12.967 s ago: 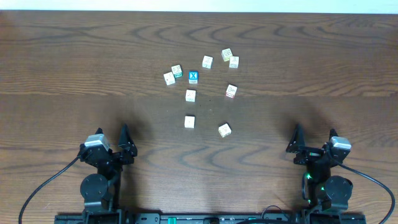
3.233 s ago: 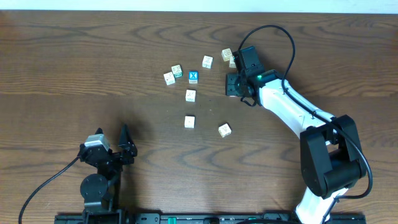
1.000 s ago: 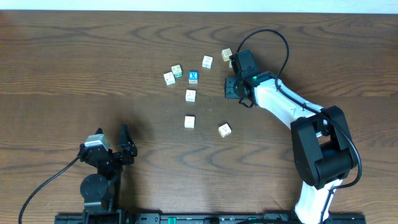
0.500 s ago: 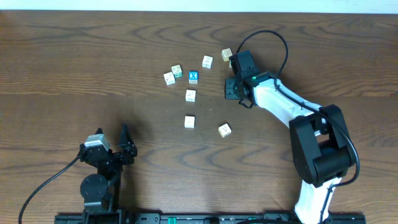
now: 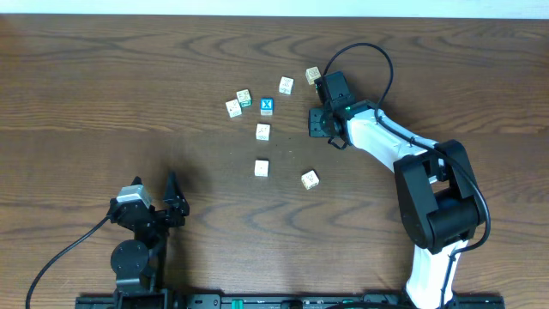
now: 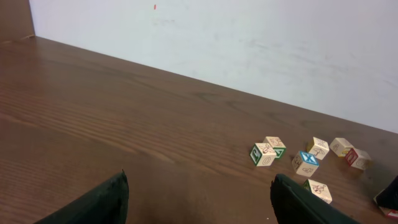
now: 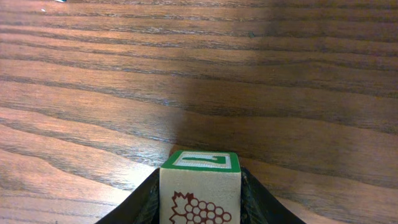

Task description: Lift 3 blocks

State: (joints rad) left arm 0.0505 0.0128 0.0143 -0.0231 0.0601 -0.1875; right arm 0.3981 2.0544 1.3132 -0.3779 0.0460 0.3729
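My right gripper (image 7: 199, 202) is shut on a cream block (image 7: 199, 190) with a red grape print on its front and a green-bordered top. Its dark fingers (image 7: 144, 204) press both sides. From overhead, the right gripper (image 5: 319, 123) hides this block. Three more cream blocks lie loose on the table: one (image 5: 262, 131) left of the gripper, one (image 5: 262, 168) nearer the front, and one (image 5: 310, 179) beside it. My left gripper (image 5: 176, 199) rests open at the front left, far from all blocks, and holds nothing (image 6: 199, 208).
Further back lies a cluster of cubes: a blue cube with a white X (image 5: 267, 106), a green-faced one (image 5: 244, 98), and cream ones (image 5: 233, 108), (image 5: 286, 85), (image 5: 313, 75). The right arm's black cable (image 5: 377, 53) loops above its wrist.
The right arm has swung left and back from the front right while its gripper has come down onto the block. The left arm and the loose blocks have not moved.
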